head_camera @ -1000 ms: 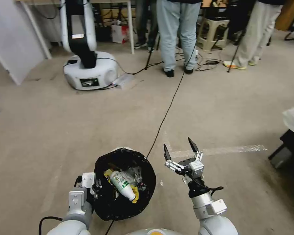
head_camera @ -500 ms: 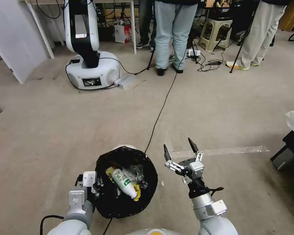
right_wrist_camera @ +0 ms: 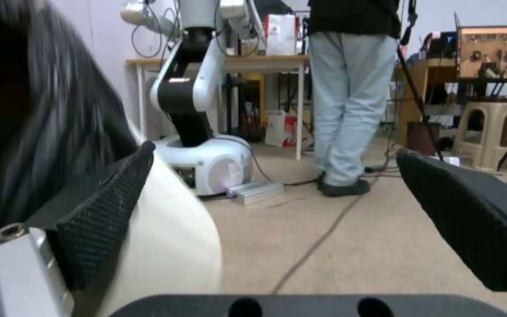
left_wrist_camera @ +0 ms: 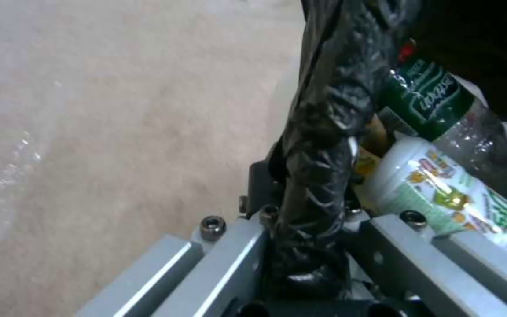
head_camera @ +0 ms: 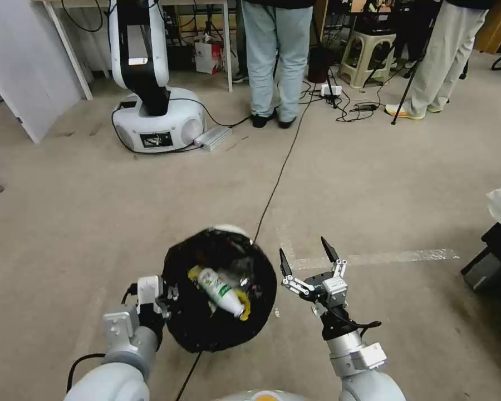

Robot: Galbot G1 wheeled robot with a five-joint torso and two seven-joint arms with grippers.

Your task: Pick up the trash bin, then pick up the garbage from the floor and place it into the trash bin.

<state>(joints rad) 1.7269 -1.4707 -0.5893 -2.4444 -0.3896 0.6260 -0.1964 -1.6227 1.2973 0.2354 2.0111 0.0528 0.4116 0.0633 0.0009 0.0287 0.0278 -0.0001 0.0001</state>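
Observation:
The trash bin (head_camera: 197, 328), white with a black bag over its rim, hangs tilted just above the floor in front of me. My left gripper (head_camera: 168, 299) is shut on its near-left rim. In the left wrist view the bag-covered rim (left_wrist_camera: 315, 145) is pinched between the fingers. Garbage lies inside: a green-and-white bottle (head_camera: 222, 289) on a yellow wrapper (head_camera: 244, 311), and a second green-labelled bottle (left_wrist_camera: 435, 97). My right gripper (head_camera: 304, 252) is open and holds nothing, just right of the bin. Its wrist view shows the bin's white wall (right_wrist_camera: 174, 251) beside one finger pad (right_wrist_camera: 110, 211).
A black cable (head_camera: 278, 178) runs across the carpet from the bin toward people's legs at the back. A white robot base (head_camera: 156, 120) stands far left, near a table leg. A tape strip (head_camera: 384, 257) marks the floor on the right. Dark furniture (head_camera: 492, 259) sits at the right edge.
The left arm has lifted the bin and swung it forward and to the right, tilting it more. The right gripper has stayed open in the same place.

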